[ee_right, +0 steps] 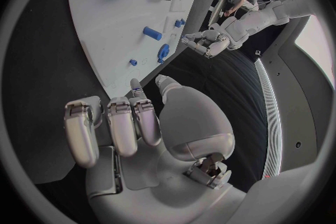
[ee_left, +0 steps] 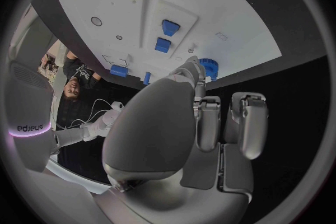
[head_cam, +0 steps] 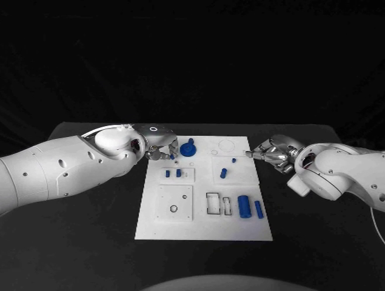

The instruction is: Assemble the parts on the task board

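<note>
The white task board (head_cam: 201, 227) lies mid-table. A round blue gear (head_cam: 188, 148) stands near its far edge, and my left hand (head_cam: 162, 151) is just beside it with fingers curled in and a small blue piece between them. In the left wrist view one fingertip (ee_left: 195, 71) reaches right up to the gear (ee_left: 209, 67); contact is unclear. My right hand (head_cam: 271, 153) hovers at the board's far right edge, fingers (ee_right: 119, 129) curled and holding nothing. Two small blue blocks (head_cam: 173, 173), a blue peg (head_cam: 223, 173) and two blue cylinders (head_cam: 243, 206) lie on the board.
A black ring (head_cam: 174, 209) sits in the near-left square panel. Two rectangular slots (head_cam: 212, 204) lie beside the cylinders. A tiny blue piece (head_cam: 234, 160) rests near the right hand. Black table (head_cam: 87, 242) surrounds the board on both sides.
</note>
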Action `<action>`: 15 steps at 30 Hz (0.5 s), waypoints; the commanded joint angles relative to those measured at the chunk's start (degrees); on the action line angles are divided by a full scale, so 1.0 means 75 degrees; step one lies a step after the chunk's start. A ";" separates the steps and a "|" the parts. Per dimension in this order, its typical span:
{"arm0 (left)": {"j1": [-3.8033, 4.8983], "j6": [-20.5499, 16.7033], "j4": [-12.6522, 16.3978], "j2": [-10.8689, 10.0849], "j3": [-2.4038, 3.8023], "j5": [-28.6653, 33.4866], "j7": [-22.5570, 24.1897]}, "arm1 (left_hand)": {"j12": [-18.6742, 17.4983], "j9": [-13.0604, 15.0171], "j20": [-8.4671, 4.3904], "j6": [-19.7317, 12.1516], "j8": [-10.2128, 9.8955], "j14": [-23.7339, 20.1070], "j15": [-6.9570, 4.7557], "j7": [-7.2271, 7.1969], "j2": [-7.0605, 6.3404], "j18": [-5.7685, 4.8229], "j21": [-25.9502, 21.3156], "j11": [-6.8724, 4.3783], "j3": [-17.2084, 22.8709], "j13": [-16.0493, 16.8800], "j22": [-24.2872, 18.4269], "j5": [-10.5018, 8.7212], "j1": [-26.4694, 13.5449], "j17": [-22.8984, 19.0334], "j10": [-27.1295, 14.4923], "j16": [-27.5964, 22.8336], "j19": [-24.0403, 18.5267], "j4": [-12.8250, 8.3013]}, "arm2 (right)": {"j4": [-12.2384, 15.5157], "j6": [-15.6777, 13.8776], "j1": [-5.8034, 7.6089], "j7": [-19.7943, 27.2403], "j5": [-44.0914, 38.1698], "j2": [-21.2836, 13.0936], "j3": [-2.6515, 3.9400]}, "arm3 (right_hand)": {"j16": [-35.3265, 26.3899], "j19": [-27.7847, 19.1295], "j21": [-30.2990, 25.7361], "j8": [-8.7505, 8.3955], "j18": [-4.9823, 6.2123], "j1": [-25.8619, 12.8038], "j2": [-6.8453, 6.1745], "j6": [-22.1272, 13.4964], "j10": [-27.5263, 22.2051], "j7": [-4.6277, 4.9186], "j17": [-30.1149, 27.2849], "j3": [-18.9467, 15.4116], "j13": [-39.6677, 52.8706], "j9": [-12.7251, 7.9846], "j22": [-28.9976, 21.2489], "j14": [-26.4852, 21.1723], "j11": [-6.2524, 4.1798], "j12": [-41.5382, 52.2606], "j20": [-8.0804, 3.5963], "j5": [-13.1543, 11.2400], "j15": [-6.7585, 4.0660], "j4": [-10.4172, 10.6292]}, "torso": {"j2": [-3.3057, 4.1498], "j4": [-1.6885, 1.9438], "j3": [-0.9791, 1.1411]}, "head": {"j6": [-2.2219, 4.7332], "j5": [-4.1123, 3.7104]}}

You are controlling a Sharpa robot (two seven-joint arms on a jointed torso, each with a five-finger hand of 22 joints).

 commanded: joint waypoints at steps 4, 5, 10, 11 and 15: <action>-0.0040 0.0169 -0.0071 0.0090 0.0005 0.0029 0.0119 | -0.0066 0.0001 -0.0044 -0.0007 -0.0027 0.0809 0.0036 -0.0039 -0.0014 -0.0057 0.0019 -0.0042 0.0038 0.0006 0.2011 0.0026 0.0008 0.2010 0.0000 0.0020 0.0817 0.0016 | 0.0015 0.0099 -0.0004 0.0003 -0.0026 -0.0003 -0.0001 | 0.0031 0.0800 0.0034 0.0045 -0.0051 0.0038 -0.0002 -0.0025 0.0801 -0.0013 0.2012 -0.0028 0.2013 0.0011 0.2013 0.0810 0.0030 0.0021 0.0037 0.0026 0.0048 0.0001 | -0.0019 0.0003 0.0004 | -0.0021 -0.0001; -0.0044 0.0176 -0.0084 0.0101 0.0005 0.0029 0.0124 | -0.0068 0.0000 -0.0044 -0.0009 -0.0029 0.0809 0.0036 -0.0040 -0.0014 -0.0057 0.0019 -0.0042 0.0040 0.0006 0.2011 0.0026 0.0008 0.2010 -0.0002 0.0020 0.0817 0.0016 | 0.0015 0.0099 -0.0004 0.0003 -0.0026 -0.0002 -0.0001 | 0.0031 0.0800 0.0034 0.0045 -0.0051 0.0038 -0.0002 -0.0025 0.0801 -0.0013 0.2012 -0.0028 0.2013 0.0011 0.2013 0.0810 0.0030 0.0021 0.0037 0.0026 0.0048 0.0001 | -0.0017 0.0005 0.0004 | -0.0018 -0.0002; -0.0076 0.0174 -0.0168 0.0169 0.0005 0.0029 0.0156 | -0.0075 -0.0002 -0.0044 -0.0015 -0.0035 0.0809 0.0034 -0.0042 -0.0016 -0.0057 0.0019 -0.0042 0.0046 0.0006 0.2011 0.0027 0.0013 0.2010 -0.0007 0.0020 0.0817 0.0015 | 0.0014 0.0102 -0.0004 0.0001 -0.0026 0.0002 -0.0001 | 0.0031 0.0800 0.0034 0.0045 -0.0051 0.0038 -0.0002 -0.0025 0.0801 -0.0013 0.2012 -0.0028 0.2013 0.0011 0.2013 0.0810 0.0030 0.0021 0.0037 0.0026 0.0048 0.0001 | -0.0015 0.0006 0.0005 | -0.0012 -0.0003; -0.0084 0.0166 -0.0190 0.0194 0.0005 0.0029 0.0161 | -0.0078 -0.0004 -0.0044 -0.0018 -0.0038 0.0809 0.0034 -0.0042 -0.0017 -0.0057 0.0019 -0.0042 0.0050 0.0006 0.2011 0.0027 0.0015 0.2010 -0.0010 0.0020 0.0817 0.0014 | 0.0014 0.0103 -0.0004 0.0001 -0.0027 0.0002 -0.0001 | 0.0031 0.0800 0.0034 0.0045 -0.0051 0.0038 -0.0002 -0.0025 0.0801 -0.0013 0.2012 -0.0028 0.2013 0.0011 0.2013 0.0810 0.0030 0.0021 0.0037 0.0026 0.0048 0.0001 | -0.0012 0.0008 0.0002 | -0.0009 -0.0010; -0.0097 0.0158 -0.0228 0.0248 0.0005 0.0029 0.0173 | -0.0084 -0.0006 -0.0044 -0.0023 -0.0043 0.0809 0.0033 -0.0042 -0.0019 -0.0057 0.0019 -0.0041 0.0055 0.0006 0.2011 0.0027 0.0018 0.2010 -0.0015 0.0020 0.0817 0.0014 | 0.0011 0.0108 -0.0004 0.0000 -0.0027 0.0006 -0.0001 | 0.0031 0.0800 0.0034 0.0045 -0.0051 0.0038 -0.0002 -0.0025 0.0801 -0.0013 0.2012 -0.0028 0.2013 0.0011 0.2013 0.0810 0.0030 0.0021 0.0037 0.0026 0.0048 0.0001 | -0.0013 0.0006 0.0000 | -0.0009 -0.0011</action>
